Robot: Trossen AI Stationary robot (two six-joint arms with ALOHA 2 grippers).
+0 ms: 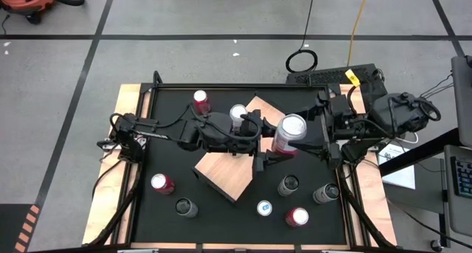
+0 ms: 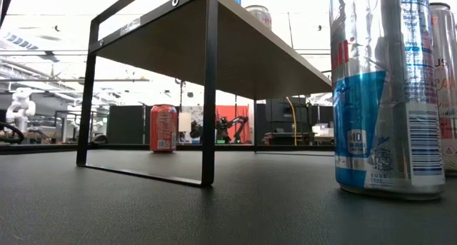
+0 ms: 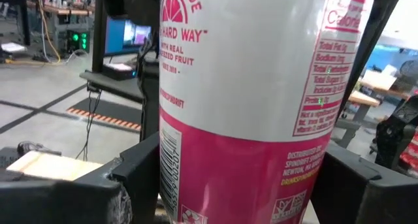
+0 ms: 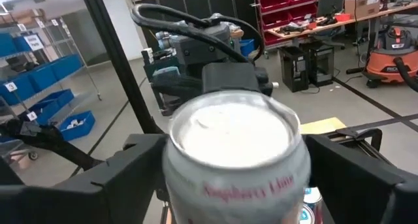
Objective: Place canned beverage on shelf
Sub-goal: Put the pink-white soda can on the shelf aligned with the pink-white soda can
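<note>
A tall white and pink can [image 1: 287,135] hangs upright above the tan shelf [image 1: 225,175]. My left gripper [image 3: 235,185] reaches level from the table's left and is shut on its lower part. My right gripper [image 4: 232,175] comes level from the table's right. It is open, with one finger [image 4: 124,172] on either side of the can's silver top [image 4: 232,129]; whether they touch it I cannot tell. A silver can [image 1: 238,114] stands on the shelf's far part. My left gripper pinches the can's pink lower band [image 3: 196,185] between its two fingers [image 3: 121,185], one on each side. The fingers come level from the table's left, across the can. The can stands nearly upright in the hold, lifted clear of the shelf.
Loose cans stand on the black tabletop: red ones [image 1: 200,99] [image 1: 162,183] [image 1: 296,217], dark ones [image 1: 186,206] [image 1: 287,184] [image 1: 325,193] and a blue and silver one [image 2: 385,95]. The shelf stands on black metal legs [image 2: 208,95].
</note>
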